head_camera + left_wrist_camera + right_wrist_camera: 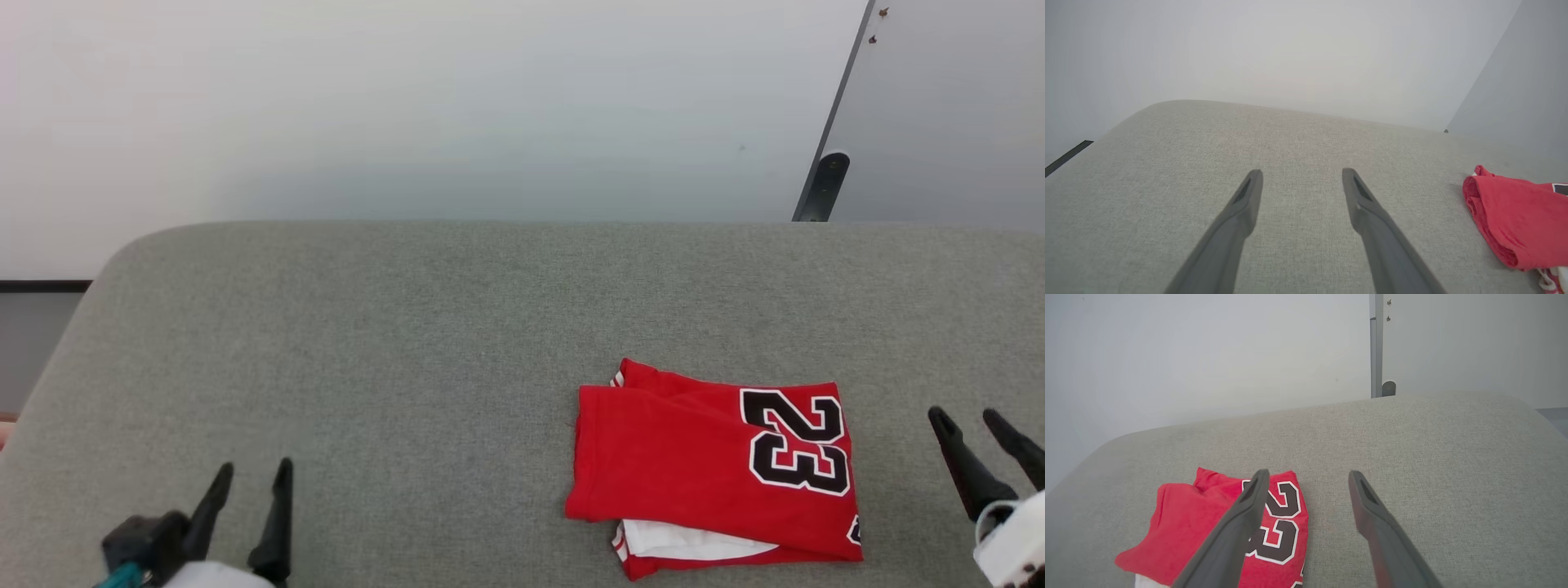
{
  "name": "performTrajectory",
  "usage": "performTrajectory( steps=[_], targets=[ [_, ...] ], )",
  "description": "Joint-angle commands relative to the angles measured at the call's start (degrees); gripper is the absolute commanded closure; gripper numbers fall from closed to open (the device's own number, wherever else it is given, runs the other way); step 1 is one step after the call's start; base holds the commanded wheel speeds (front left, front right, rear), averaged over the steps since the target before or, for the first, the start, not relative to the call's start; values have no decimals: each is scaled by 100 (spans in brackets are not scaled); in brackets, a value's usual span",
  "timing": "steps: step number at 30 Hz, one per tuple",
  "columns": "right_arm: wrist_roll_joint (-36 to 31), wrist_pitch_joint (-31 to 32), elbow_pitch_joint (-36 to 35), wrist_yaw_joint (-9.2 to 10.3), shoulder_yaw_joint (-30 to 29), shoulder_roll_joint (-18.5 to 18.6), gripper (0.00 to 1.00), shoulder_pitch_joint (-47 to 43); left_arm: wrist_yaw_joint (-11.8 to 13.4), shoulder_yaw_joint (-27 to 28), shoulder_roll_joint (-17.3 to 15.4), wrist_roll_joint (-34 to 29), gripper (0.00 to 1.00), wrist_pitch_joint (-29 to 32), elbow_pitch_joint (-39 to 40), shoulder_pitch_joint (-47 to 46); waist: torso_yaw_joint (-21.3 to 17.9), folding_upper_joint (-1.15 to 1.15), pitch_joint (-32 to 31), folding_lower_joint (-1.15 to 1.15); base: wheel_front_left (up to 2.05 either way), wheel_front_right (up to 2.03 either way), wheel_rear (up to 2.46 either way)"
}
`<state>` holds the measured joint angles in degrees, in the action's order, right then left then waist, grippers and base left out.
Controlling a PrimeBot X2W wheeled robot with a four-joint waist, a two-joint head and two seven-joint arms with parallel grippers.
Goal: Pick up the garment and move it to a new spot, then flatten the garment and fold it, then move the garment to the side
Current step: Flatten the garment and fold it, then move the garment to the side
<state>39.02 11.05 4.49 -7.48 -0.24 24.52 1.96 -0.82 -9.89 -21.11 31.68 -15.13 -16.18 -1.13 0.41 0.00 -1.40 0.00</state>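
The garment [694, 465] is a bright red jersey folded into a flat rectangle on the grey cushion, right of centre, with a black "23" outlined in white on top and a white layer at its near edge. It also lies at the right edge of the left wrist view [1519, 220] and at the lower left of the right wrist view [1208, 522]. My left gripper [253, 469] hovers open at the lower left, far from the garment, its fingers spread [1300, 173]. To the garment's right, my right gripper [967, 416] is open and holds nothing [1308, 473].
The grey upholstered cushion [408, 343] spans the view, with a rounded far edge against a pale wall. A dark vertical post [824, 184] stands behind the cushion at the far right. A dark floor strip [41, 286] lies at the far left.
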Motion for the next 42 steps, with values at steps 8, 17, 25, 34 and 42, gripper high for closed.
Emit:
performTrajectory(
  steps=[8, 17, 25, 34, 42],
  targets=[
    [-5, 54, -207, -2, -229, -124, 0, -246, 276, 136, -150, 9, 0, 130, 611, 500, 72, 0, 48, 0, 0, 0, 0],
    [8, 157, -241, -2, -199, -188, 0, -201, 389, 92, -183, 2, 0, 269, 915, 545, 106, 0, 89, 0, 0, 0, 0],
    [53, 217, -243, -2, -208, -167, 0, -224, 463, 64, -157, 36, 0, 287, 1023, 577, 119, 0, 123, 0, 0, 0, 0],
    [38, 802, -211, -2, 124, 106, 0, 21, 511, -33, -93, 16, 0, 319, 1117, 498, 249, 0, 222, 0, 0, 0, 0],
    [120, 2793, 112, -2, 371, 510, 0, 627, 448, -205, 98, 2, 0, 244, 1051, 247, 551, 0, 557, 0, 0, 0, 0]
  ],
)
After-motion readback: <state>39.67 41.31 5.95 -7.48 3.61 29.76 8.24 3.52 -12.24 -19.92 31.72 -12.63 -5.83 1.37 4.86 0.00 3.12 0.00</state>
